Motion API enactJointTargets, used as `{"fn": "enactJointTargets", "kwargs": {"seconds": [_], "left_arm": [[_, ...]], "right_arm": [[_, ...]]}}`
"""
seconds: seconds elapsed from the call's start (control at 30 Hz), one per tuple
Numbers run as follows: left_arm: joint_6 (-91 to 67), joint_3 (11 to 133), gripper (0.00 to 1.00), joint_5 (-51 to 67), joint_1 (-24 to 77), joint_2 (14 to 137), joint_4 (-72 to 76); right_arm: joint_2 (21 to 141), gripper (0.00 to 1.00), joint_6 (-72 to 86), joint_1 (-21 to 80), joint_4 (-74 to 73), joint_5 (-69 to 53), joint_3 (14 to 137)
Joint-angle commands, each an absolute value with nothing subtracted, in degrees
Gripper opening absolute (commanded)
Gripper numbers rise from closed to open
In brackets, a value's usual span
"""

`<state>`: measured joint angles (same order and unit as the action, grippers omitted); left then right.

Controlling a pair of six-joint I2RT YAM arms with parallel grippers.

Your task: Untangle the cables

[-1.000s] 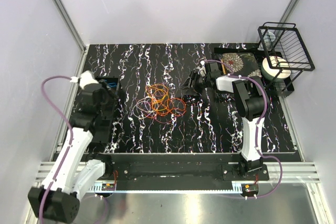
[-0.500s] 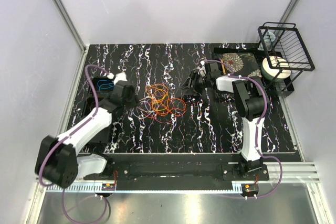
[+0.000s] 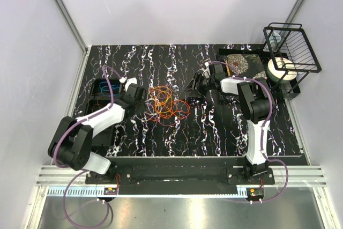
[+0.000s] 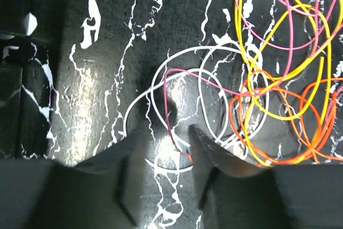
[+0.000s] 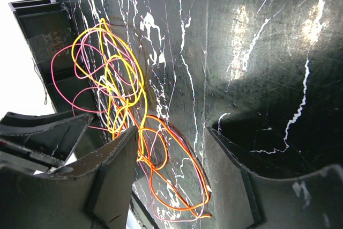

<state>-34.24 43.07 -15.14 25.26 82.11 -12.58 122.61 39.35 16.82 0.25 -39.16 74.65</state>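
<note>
Cables (image 3: 166,105) form 1 tangle between left gripper (image 4: 167,132) and right gripper (image 5: 171,132).

Left arm (image 3: 99,116), elbow folded near base, forearm stretched forward and rightward, left gripper (image 4: 166,132) angled down, jaws narrowly parted, right arm (image 3: 258,124) upright, wrist bent leftward, right gripper (image 5: 171,132) jaws wide apart.

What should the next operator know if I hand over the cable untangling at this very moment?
Left gripper: open, jaws on either side of the pale loop at the tangle's left edge; nothing clamped yet.
Right gripper: open and empty, just right of the tangle.
Cables: orange, red, yellow and pale strands lie tangled mid-table.
Done: one blue cable lies apart in the black tray on the left.
Left: pull the pale loop free, then separate the rest.
</note>
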Motion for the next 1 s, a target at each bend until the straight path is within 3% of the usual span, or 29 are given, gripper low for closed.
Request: {"fn": "enactJointTargets", "kwargs": {"seconds": [0.0, 0.03, 0.07, 0.23, 0.73, 0.97], "left_arm": [[-34.4, 47.1, 0.28, -17.4, 25.6, 84.7, -8.9], [-34.5, 47.5, 0.10, -17.2, 25.6, 85.3, -8.7], [-34.8, 48.0, 0.00, -17.1, 25.6, 86.0, -8.9], [-35.2, 52.0, 0.00, -18.5, 27.5, 85.9, -12.8], [-32.6, 66.4, 0.00, -18.2, 29.1, 68.9, -27.2], [-25.8, 81.6, 0.00, -18.5, 29.3, 66.9, -29.7]], "right_arm": [[123.0, 0.59, 37.6, 16.8, -1.7, -35.9, 74.6], [123.0, 0.60, 37.6, 16.8, -1.7, -36.0, 74.6], [123.1, 0.59, 37.6, 16.8, -1.7, -36.0, 74.6], [123.4, 0.59, 37.6, 16.8, -1.7, -36.1, 74.7], [123.5, 0.59, 37.8, 16.8, -1.7, -36.2, 74.8], [123.5, 0.59, 37.8, 16.8, -1.7, -36.3, 74.8]]}}
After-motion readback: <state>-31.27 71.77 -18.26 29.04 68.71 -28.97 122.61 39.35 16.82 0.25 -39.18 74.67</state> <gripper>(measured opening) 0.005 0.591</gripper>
